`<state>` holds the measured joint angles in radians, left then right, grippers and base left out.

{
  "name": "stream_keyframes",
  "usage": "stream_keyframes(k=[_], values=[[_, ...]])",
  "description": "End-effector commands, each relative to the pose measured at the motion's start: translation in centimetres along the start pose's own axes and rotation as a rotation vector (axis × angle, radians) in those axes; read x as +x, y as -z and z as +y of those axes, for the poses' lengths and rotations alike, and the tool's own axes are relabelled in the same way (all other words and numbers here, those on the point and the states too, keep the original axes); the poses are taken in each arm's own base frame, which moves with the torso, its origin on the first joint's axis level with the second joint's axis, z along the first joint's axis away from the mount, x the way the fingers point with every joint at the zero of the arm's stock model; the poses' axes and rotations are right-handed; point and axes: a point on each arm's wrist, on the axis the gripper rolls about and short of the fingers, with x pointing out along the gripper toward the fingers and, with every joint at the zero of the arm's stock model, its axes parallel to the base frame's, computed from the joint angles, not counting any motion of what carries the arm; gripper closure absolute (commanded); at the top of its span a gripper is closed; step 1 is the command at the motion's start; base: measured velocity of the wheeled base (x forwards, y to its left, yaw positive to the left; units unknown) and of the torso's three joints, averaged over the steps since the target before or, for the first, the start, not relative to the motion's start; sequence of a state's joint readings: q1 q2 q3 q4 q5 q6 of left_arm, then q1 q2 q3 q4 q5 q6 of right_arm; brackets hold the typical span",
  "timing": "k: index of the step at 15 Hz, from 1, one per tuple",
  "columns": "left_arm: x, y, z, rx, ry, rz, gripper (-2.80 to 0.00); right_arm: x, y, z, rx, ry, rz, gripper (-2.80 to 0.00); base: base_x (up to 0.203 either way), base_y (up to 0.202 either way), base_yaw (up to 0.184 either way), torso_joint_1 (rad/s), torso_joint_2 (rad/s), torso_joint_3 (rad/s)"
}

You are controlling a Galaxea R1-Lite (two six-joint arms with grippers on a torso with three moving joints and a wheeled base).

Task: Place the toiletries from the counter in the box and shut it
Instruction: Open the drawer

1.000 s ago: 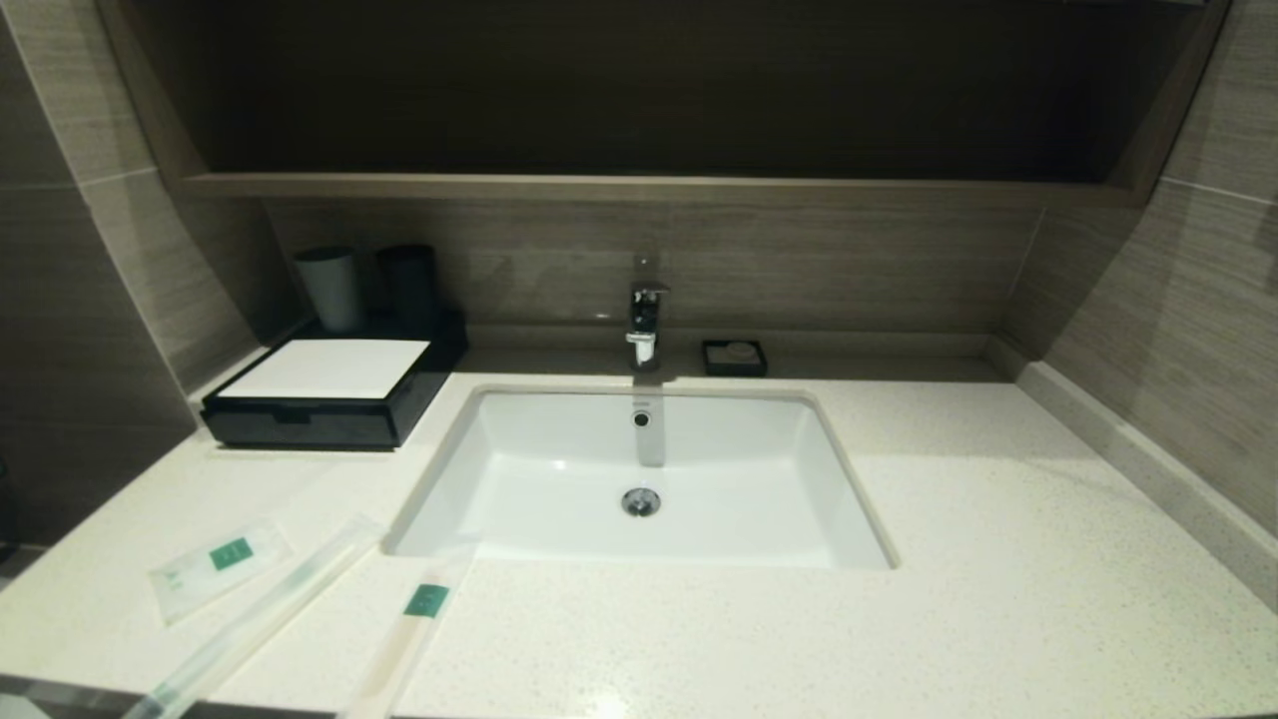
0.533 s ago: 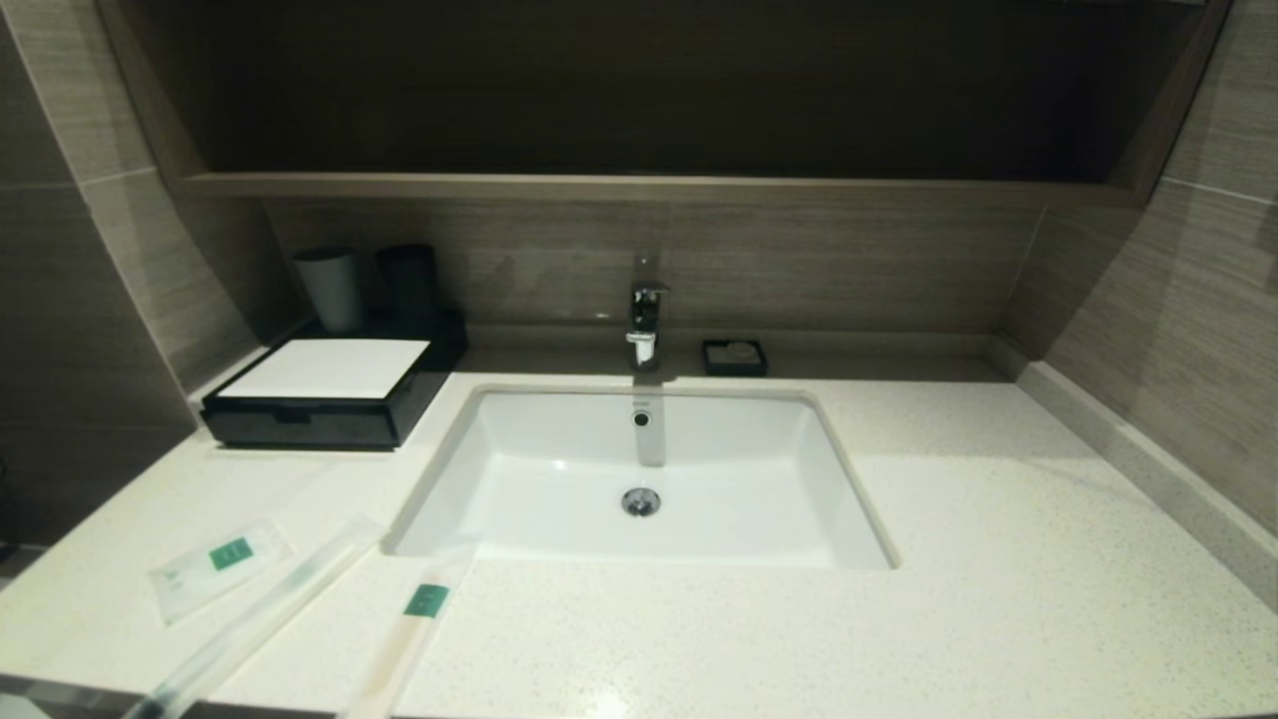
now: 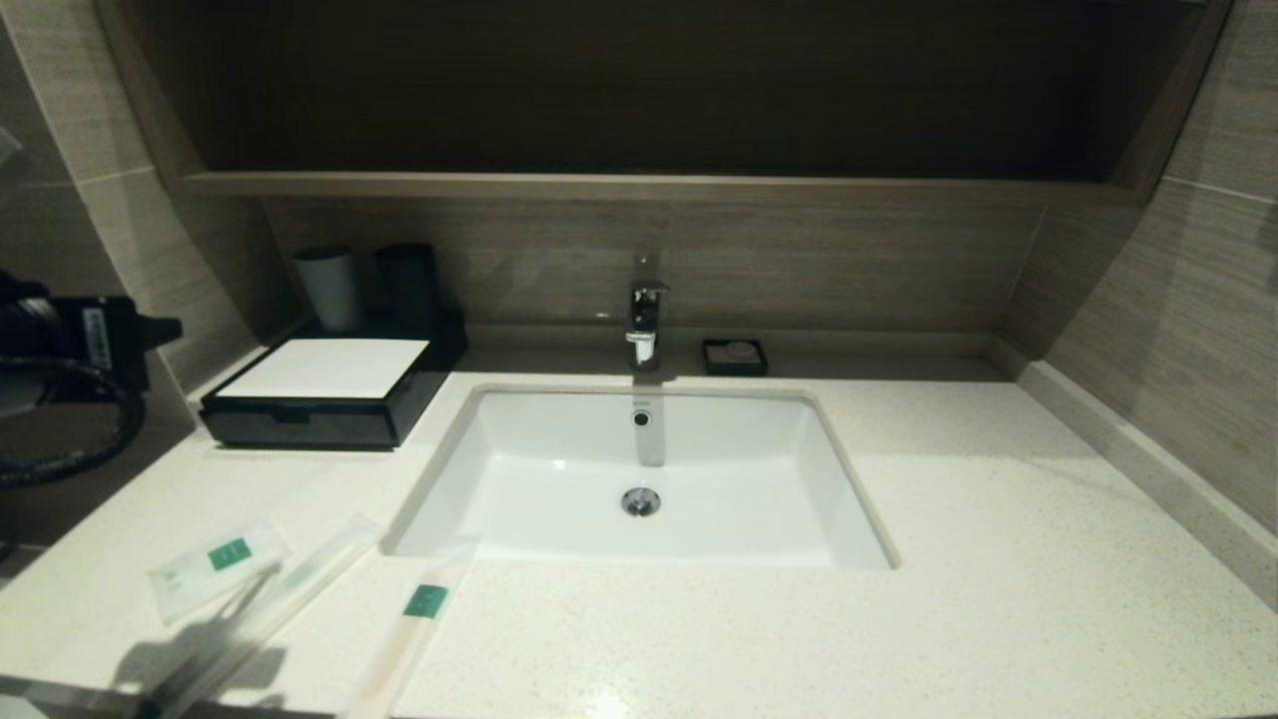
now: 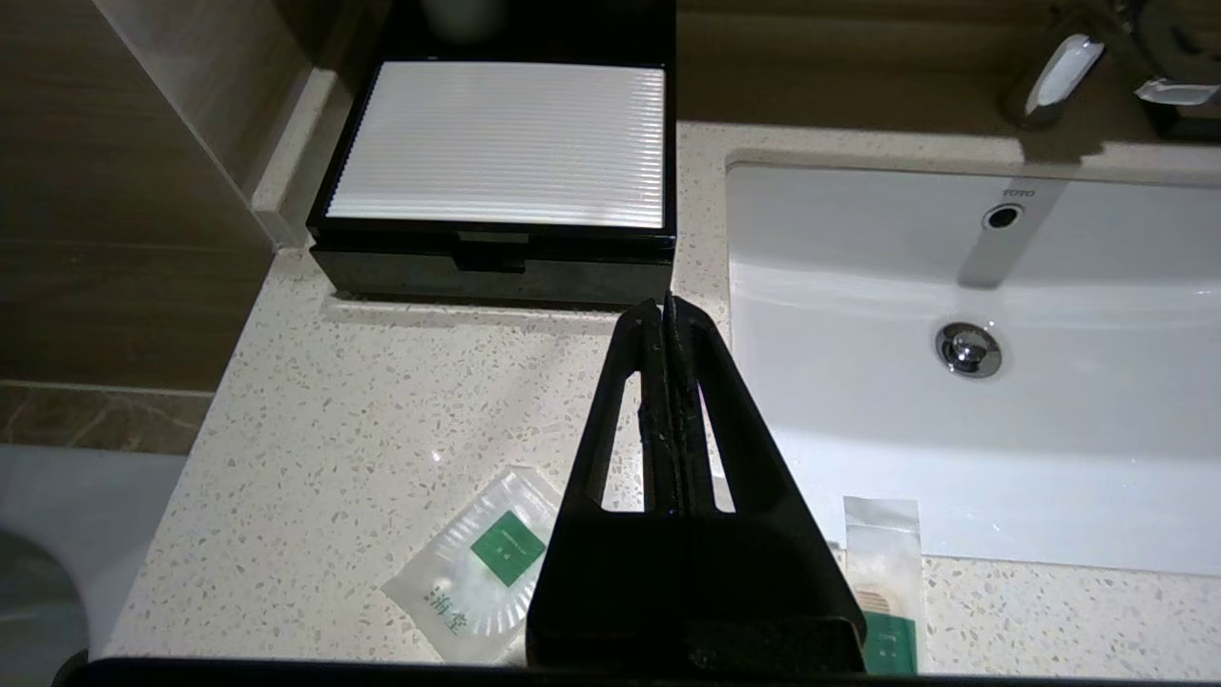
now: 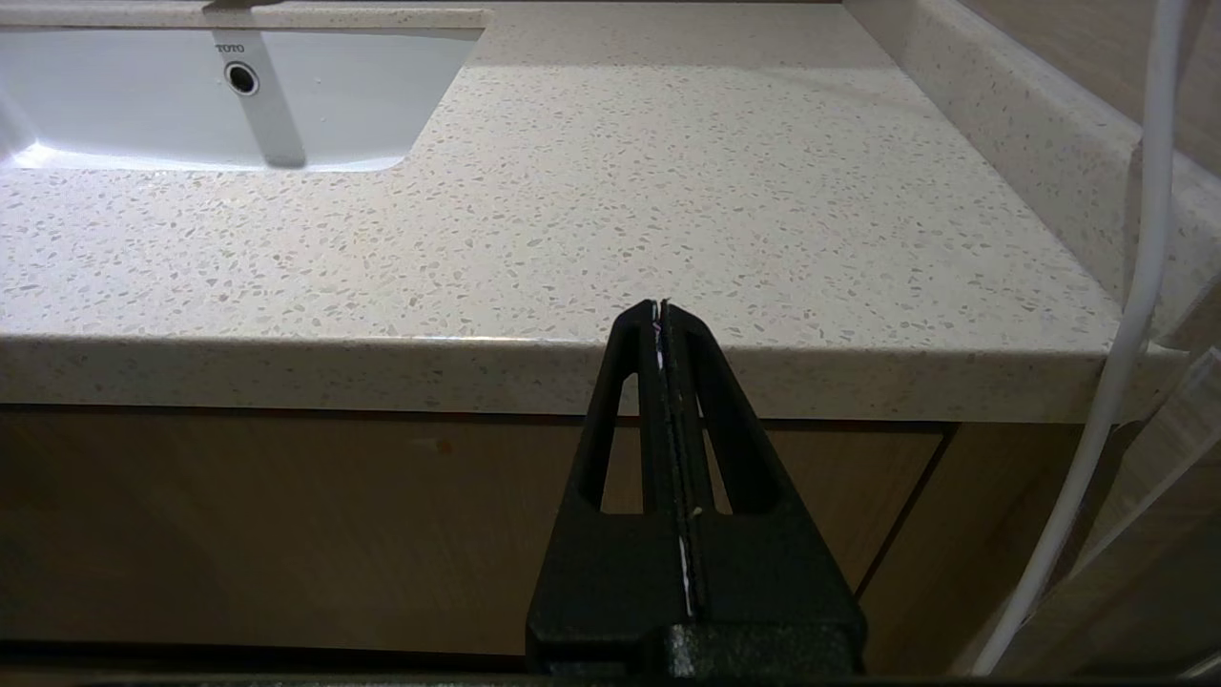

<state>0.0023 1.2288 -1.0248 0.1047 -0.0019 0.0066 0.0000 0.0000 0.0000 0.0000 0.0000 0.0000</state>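
Three toiletries lie on the front left of the counter [image 3: 998, 559]: a short sachet [image 3: 215, 564] with a green label, a long thin packet [image 3: 290, 589] and a second long packet [image 3: 414, 619]. The black box [image 3: 329, 389] with its white top stands at the back left, drawer closed. My left gripper [image 4: 665, 310] hangs shut and empty above the counter, in front of the box [image 4: 496, 172], between the sachet [image 4: 477, 563] and a long packet [image 4: 882, 572]. It hides the middle packet only in the left wrist view. My right gripper [image 5: 660, 310] is shut and empty, low before the counter's front right edge.
A white sink [image 3: 559, 489] is set in the middle, with a faucet [image 3: 644, 320] and a small black soap dish [image 3: 734, 357] behind it. Two cups [image 3: 329, 288] stand behind the box. A tiled wall closes the left side. A white cable [image 5: 1135, 286] hangs by the right arm.
My left arm has come into the head view at the left edge, and its shadow now falls on the front left counter over the long packet. The toiletries and box have not moved.
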Motion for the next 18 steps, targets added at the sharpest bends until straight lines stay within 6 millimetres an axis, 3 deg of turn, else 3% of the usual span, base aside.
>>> stream_keyframes(k=[1,6,18], values=[[3.4,0.5,0.1,0.001,-0.006,0.087,0.00,0.0,0.0,0.0,0.000,0.000,0.000,0.00,0.000,0.000,0.000,0.000,0.00,0.000],[7.0,1.0,0.5,0.003,-0.021,0.159,0.00,0.0,0.0,0.0,0.000,0.000,0.000,0.00,0.000,0.000,0.000,0.000,0.00,0.000],[13.0,4.0,5.0,0.042,-0.133,0.284,0.00,0.0,0.0,0.0,0.000,0.000,0.000,0.00,0.000,0.000,0.000,0.000,0.00,0.000]])
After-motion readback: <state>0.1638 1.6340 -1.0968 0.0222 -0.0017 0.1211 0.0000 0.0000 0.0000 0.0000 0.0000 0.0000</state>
